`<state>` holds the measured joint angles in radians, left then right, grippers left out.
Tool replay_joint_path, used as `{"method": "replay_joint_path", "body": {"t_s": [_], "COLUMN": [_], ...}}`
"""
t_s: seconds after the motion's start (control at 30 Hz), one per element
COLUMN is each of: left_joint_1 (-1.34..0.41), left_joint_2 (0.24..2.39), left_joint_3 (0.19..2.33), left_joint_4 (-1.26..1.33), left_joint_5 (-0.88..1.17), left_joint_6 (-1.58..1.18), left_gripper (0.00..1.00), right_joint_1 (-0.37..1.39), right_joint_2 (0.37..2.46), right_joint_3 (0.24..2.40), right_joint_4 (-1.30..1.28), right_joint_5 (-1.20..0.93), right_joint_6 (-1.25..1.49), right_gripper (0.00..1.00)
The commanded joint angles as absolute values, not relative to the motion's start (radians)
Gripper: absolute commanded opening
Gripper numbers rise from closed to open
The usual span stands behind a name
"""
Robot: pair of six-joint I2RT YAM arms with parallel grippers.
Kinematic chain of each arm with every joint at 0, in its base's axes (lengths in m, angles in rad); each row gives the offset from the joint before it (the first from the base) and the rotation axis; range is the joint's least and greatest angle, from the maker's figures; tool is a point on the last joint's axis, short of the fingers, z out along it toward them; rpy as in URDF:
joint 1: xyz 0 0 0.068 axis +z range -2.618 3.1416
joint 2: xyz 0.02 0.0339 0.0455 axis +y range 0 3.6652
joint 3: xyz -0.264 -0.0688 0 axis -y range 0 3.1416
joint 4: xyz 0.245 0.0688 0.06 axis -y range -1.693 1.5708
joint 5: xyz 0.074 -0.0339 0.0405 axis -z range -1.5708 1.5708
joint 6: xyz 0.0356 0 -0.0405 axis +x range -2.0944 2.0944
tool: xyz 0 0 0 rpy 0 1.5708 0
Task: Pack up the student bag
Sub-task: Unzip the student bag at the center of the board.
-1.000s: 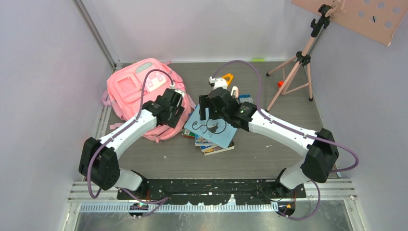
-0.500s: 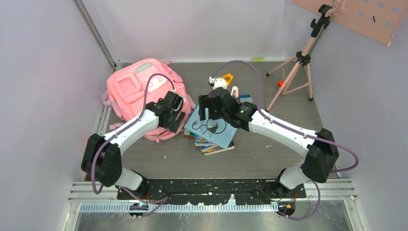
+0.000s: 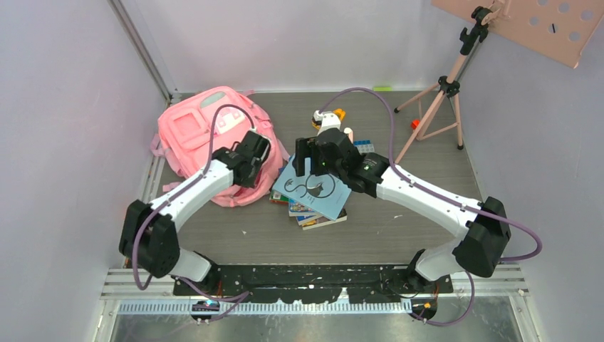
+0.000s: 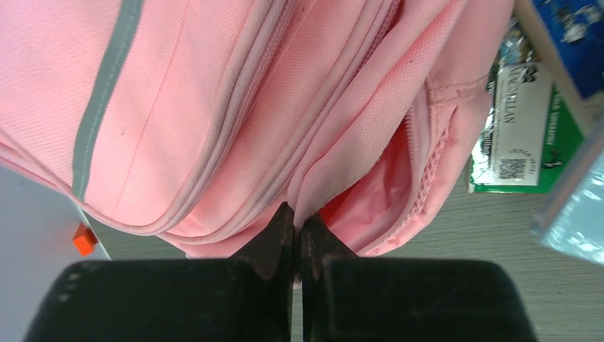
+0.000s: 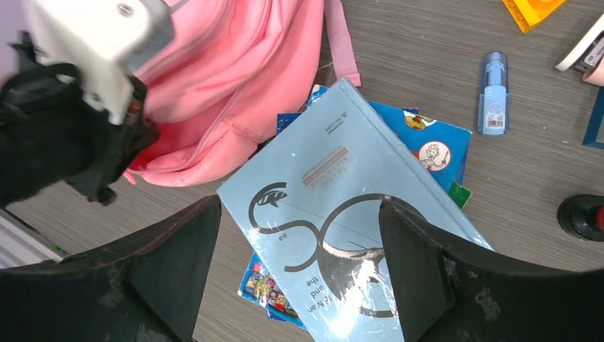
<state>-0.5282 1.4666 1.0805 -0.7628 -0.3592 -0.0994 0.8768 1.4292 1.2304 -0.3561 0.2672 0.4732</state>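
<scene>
Light: even, diffuse, cool white from overhead; pale walls (image 3: 64,107) carry a lilac cast.
Shadows: soft, faint, close under the arms (image 3: 420,196) on the tabletop (image 3: 384,231).
Glare: white sheen patches on the glossy blue book cover (image 5: 335,206).
Focus: overhead view sharp; student bag (image 4: 214,107) weave crisp; left fingers (image 4: 274,242) and right fingers (image 5: 171,278) soft, near-black, little detail.

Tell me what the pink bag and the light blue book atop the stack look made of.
The student bag: woven fabric, matte; fine weave, stitched seams and soft folds show in the left wrist view. The light blue book: probably paper under a glossy plastic wrap or laminate; light glares off its slightly wrinkled cover.
</scene>
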Motion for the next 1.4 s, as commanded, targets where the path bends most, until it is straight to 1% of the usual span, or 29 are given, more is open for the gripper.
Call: {"method": "replay_joint_path", "body": {"t_s": [0.0, 0.1, 0.2, 0.33, 0.47, 0.57, 0.63, 0.7, 0.93, 1.03, 1.2, 1.23, 1.27, 1.3, 1.33, 1.37], "left_joint_1": [-0.528, -0.526, -0.526, -0.526, -0.524, -0.521, -0.512, -0.502, -0.474, -0.467, -0.465, -0.464, -0.461, -0.458, -0.453, -0.446], "left_joint_2": [1.315, 1.299, 1.301, 1.281, 1.262, 1.260, 1.262, 1.264, 1.254, 1.254, 1.243, 1.241, 1.242, 1.243, 1.244, 1.248], "left_joint_3": [1.195, 1.277, 1.353, 1.407, 1.433, 1.441, 1.441, 1.443, 1.443, 1.446, 1.445, 1.445, 1.445, 1.446, 1.445, 1.446], "left_joint_4": [-0.742, -0.795, -0.853, -0.873, -0.873, -0.869, -0.865, -0.864, -0.844, -0.844, -0.841, -0.841, -0.841, -0.839, -0.838, -0.836], "left_joint_5": [-0.367, -0.360, -0.376, -0.382, -0.357, -0.340, -0.326, -0.314, -0.277, -0.263, -0.256, -0.254, -0.250, -0.245, -0.240, -0.239], "left_joint_6": [-0.138, -0.121, -0.106, -0.101, -0.110, -0.116, -0.121, -0.129, -0.149, -0.158, -0.163, -0.164, -0.165, -0.166, -0.166, -0.165], "left_gripper": [0.00, 0.00, 0.00, 0.00, 0.00, 0.00, 0.00, 0.00, 0.00, 0.00, 0.00, 0.00, 0.00, 0.00, 0.00, 0.00], "right_joint_1": [0.874, 0.874, 0.873, 0.871, 0.871, 0.882, 0.904, 0.925, 0.930, 0.930, 0.930, 0.931, 0.931, 0.930, 0.931, 0.930], "right_joint_2": [1.408, 1.420, 1.467, 1.546, 1.625, 1.691, 1.716, 1.735, 1.821, 1.847, 1.891, 1.895, 1.903, 1.909, 1.911, 1.912], "right_joint_3": [1.245, 1.247, 1.294, 1.370, 1.428, 1.450, 1.440, 1.424, 1.443, 1.454, 1.454, 1.454, 1.455, 1.457, 1.456, 1.455], "right_joint_4": [-0.273, -0.201, -0.205, -0.222, -0.229, -0.220, -0.178, -0.137, -0.133, -0.118, -0.080, -0.069, -0.063, -0.056, -0.052, -0.049], "right_joint_5": [0.215, 0.152, 0.172, 0.175, 0.157, 0.099, 0.077, 0.082, 0.169, 0.163, 0.139, 0.138, 0.134, 0.133, 0.132, 0.136], "right_joint_6": [0.438, 0.401, 0.410, 0.476, 0.600, 0.660, 0.660, 0.658, 0.802, 0.871, 0.970, 0.984, 0.987, 0.991, 0.993, 0.993], "right_gripper": [0.88, 0.92, 0.93, 0.93, 0.93, 0.90, 0.89, 0.89, 0.89, 0.88, 0.84, 0.82, 0.73, 0.60, 0.52, 0.35]}}
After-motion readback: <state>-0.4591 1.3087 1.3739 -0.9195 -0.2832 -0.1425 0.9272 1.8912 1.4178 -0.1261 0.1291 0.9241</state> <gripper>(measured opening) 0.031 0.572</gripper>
